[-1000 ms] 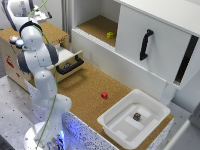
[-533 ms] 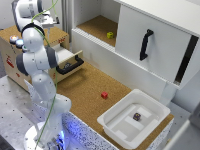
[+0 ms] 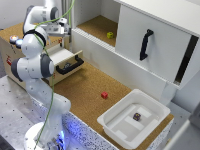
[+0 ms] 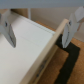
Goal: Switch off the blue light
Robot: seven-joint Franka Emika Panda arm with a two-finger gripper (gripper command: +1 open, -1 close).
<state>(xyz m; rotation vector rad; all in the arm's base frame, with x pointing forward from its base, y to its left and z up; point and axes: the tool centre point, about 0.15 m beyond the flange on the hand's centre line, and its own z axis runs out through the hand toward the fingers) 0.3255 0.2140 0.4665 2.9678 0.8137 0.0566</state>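
The claw [image 4: 36, 31] hangs spread wide and empty above the open drawer [image 3: 69, 60]. The blue light [image 3: 18, 43] sits near the far-left edge of the wooden box's top, just beside the orange-red lamp [image 3: 13, 38]. A slightly off descent could press that neighbour.

Arm [image 3: 35, 67]: white, glossy, built of rounded segments with dark grey bands at the joints. Round white base [image 3: 42, 137] with a blue-violet glow at its foot. Thin green cable [image 3: 50, 100] runs down along the arm from above to the base. Gripper [image 4: 37, 30]: two fingers [image 4: 8, 31] with grey metallic blades and darker pads, seen blurred in the wrist view. No markings or screws legible.
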